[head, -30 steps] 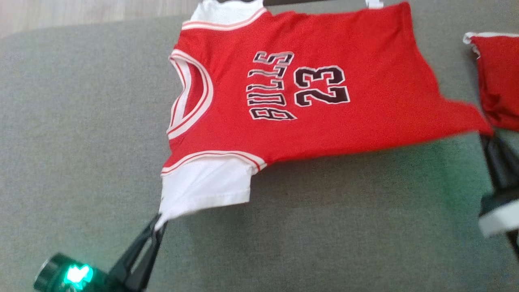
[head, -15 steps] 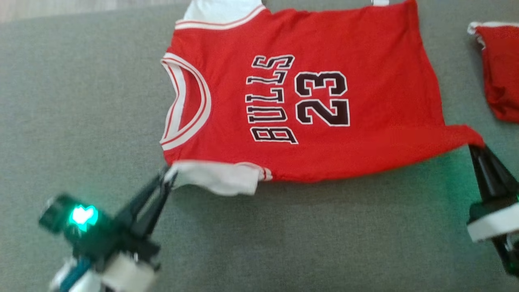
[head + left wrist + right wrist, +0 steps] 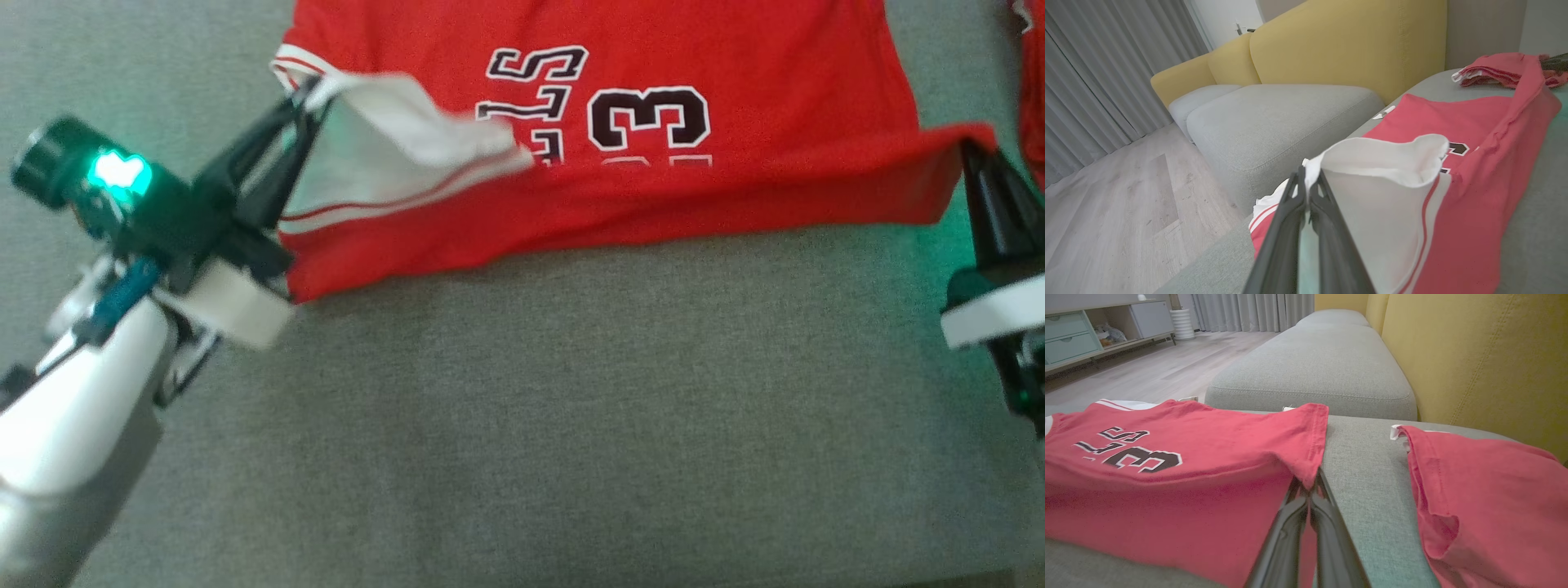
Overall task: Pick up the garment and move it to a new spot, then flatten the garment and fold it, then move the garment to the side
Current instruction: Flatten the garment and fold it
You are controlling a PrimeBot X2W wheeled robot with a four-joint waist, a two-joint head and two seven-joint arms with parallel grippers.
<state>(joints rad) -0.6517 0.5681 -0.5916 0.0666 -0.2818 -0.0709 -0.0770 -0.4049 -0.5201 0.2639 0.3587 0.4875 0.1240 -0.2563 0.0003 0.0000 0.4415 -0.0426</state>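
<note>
Garment [image 3: 759,196], red jersey w/ black lettering, lies on grey sofa cushion [image 3: 571,392], its near edge lifted & carried over the rest. Left hand [image 3: 313,91] is pinched shut on the white sleeve [image 3: 392,131]; right hand [image 3: 971,149] is pinched shut on the red hem corner. 2nd red garment [image 3: 1474,490] lies near, to the right.

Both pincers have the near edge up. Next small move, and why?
Probably carry both corners toward the far edge of the jersey: left pincer is shut on the white sleeve, right pincer on the hem corner, and the raised flap covers only part of the lettering.
</note>
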